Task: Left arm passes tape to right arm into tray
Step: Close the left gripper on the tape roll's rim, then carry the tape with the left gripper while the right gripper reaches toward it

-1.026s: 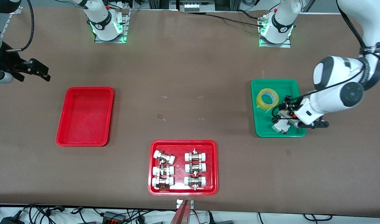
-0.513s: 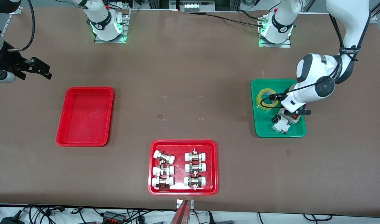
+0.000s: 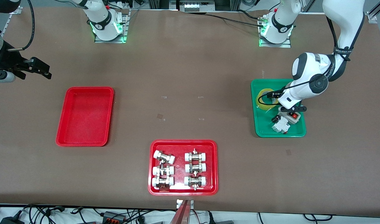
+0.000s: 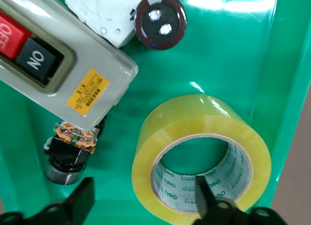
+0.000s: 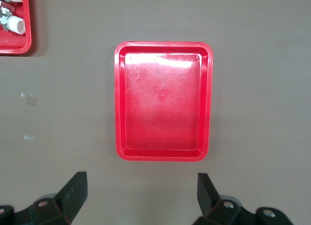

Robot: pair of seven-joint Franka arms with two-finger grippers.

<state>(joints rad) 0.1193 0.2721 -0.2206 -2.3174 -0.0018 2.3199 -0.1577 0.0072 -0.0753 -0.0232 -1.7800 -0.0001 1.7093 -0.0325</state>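
Note:
The tape (image 4: 201, 152), a translucent yellow roll, lies flat in a green tray (image 4: 228, 50) at the left arm's end of the table. My left gripper (image 4: 143, 198) is down over it and open. One finger (image 4: 204, 196) stands inside the roll's hole and the other (image 4: 80, 198) outside its wall, clear of it. In the front view the left wrist covers part of the tape (image 3: 260, 100). My right gripper (image 3: 37, 70) hangs open and empty over bare table, beside the plain red tray (image 3: 85, 116). That tray (image 5: 163, 103) holds nothing.
The green tray (image 3: 264, 130) also holds a grey ON/OFF switch box (image 4: 53, 64), a dark round part (image 4: 160, 22), a small black part (image 4: 70, 154) and a white piece (image 3: 280, 126). A red tray of metal fittings (image 3: 180, 146) sits near the front camera.
The left arm swung from the green tray's outer edge across it and came down on the tape. The right arm barely moved.

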